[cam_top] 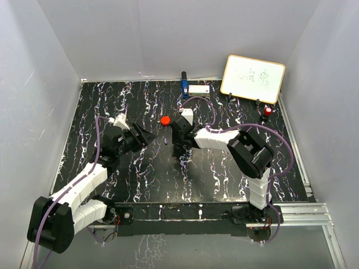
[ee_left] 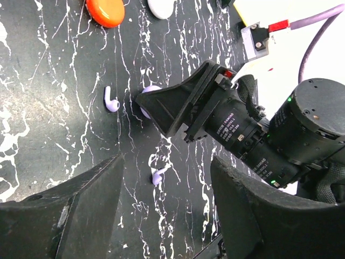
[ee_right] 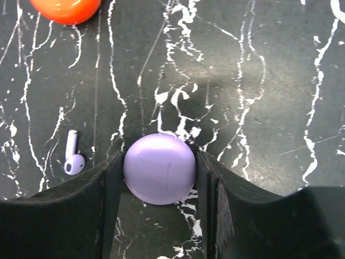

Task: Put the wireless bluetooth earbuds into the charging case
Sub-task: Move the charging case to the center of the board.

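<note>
Plainly the lilac charging case [ee_right: 160,175] is in the right gripper [ee_right: 159,157], whose jaws are partly closed with one finger pressed to each side of the round shell. It sits low at mid-table, but whether it rests on the marbled black table [ee_right: 259,97] or hangs just above it I cannot tell. Its lid looks shut, so I judge it must be opened before anything goes in. The left gripper [ee_left: 164,162] hangs open and empty, just left of the case.

Both lilac earbuds lie loose on the table, one left of the case, between the two grippers, the other on the near side of the case. The far earbud [ee_left: 111,100] lies toward the red pod [ee_left: 105,11], and the near earbud [ee_left: 158,175] lies just ahead of the left gripper's spread fingers. They are probably very light, hard and glossy, likely to skid or squirt out of a pinch. The bulb is rounded, so the stem seems the better hold, closed on gently.

The red pod and a white pod [ee_left: 160,6] sit farther off, out of the way. The right gripper's bulk crowds the case from the right, so the left side is the free approach. A whiteboard [cam_top: 252,78] stands at the far edge, well apart.
</note>
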`<action>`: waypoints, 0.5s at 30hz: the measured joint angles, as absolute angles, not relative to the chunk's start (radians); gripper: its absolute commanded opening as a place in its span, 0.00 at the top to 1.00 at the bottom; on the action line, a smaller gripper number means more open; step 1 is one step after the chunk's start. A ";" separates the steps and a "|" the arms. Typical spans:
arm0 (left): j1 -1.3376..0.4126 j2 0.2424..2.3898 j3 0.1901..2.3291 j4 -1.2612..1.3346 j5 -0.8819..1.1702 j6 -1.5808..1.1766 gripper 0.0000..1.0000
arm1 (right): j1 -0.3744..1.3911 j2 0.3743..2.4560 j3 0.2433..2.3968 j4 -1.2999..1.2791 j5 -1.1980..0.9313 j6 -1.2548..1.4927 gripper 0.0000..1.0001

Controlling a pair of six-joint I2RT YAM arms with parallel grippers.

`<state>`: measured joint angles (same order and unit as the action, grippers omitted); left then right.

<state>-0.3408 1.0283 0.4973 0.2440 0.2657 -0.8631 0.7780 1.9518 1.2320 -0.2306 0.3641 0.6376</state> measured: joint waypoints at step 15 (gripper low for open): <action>-0.341 1.058 0.489 0.209 0.242 -0.814 0.36 | 0.803 1.945 1.235 -0.201 0.326 0.660 0.17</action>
